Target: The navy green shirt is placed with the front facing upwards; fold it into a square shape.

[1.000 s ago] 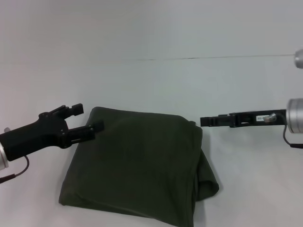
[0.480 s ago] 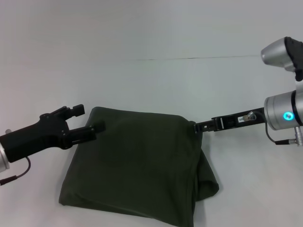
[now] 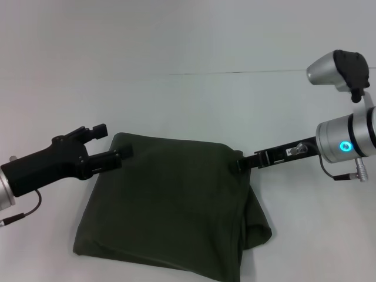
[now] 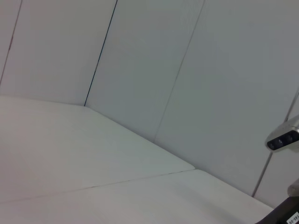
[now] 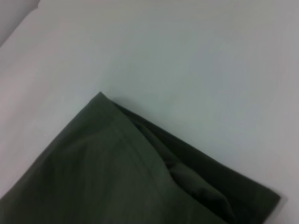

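The right end effector [image 3: 239, 163], at right of centre in the head view, has slid in from the right until its tip touches the shirt's [image 3: 170, 205] upper right corner; its fingers are still wide open, just starting to close, but whether cloth lies between them I cannot tell. A second ago it hung apart from the shirt, with the arm level; now the arm tilts down toward that corner. The left end effector [image 3: 114, 144], at left of centre, stays spread at the upper left corner, its lower finger hovering above the cloth (gripping nothing), tipped slightly since the earlier frame. The shirt lies folded into a rough square at lower centre of the table [image 3: 188, 100], unmoved. This looks like tidying corners, near the end.
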`<state>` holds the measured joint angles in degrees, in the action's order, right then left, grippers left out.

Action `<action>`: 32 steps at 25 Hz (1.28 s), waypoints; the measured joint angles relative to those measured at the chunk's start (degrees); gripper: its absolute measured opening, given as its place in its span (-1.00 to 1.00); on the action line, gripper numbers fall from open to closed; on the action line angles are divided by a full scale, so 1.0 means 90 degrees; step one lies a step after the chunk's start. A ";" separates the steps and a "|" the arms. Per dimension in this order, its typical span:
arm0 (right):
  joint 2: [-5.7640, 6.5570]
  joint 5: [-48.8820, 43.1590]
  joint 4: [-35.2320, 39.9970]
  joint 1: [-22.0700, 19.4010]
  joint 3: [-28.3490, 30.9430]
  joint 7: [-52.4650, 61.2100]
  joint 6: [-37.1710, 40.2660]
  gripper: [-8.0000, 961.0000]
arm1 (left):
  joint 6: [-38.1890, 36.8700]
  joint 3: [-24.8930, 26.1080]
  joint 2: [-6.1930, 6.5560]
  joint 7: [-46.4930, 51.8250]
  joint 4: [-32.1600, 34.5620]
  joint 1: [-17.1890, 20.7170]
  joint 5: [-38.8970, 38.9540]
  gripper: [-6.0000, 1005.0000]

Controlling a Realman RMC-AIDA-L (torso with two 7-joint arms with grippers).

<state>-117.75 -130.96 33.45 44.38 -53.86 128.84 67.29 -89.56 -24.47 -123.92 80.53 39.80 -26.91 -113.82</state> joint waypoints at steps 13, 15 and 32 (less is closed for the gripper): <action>-0.0026 -0.0010 0.0036 0.0065 -0.0159 0.0042 -0.0115 -0.42 | 0.0003 -0.0034 0.0000 -0.0022 -0.0079 -0.0009 0.0111 0.92; -0.0033 -0.0010 0.0037 0.0076 -0.0159 0.0043 -0.0194 -0.59 | 0.0003 -0.0037 0.0000 -0.0023 -0.0079 -0.0010 0.0111 0.92; -0.0031 0.0039 0.0058 0.0227 -0.0115 0.0196 -0.1164 -0.89 | 0.0000 -0.0035 0.0000 -0.0022 -0.0165 -0.0081 0.0121 0.92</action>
<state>-118.03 -130.61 33.97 46.42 -54.89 130.61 56.82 -89.56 -24.78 -123.92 80.33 38.31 -27.63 -112.73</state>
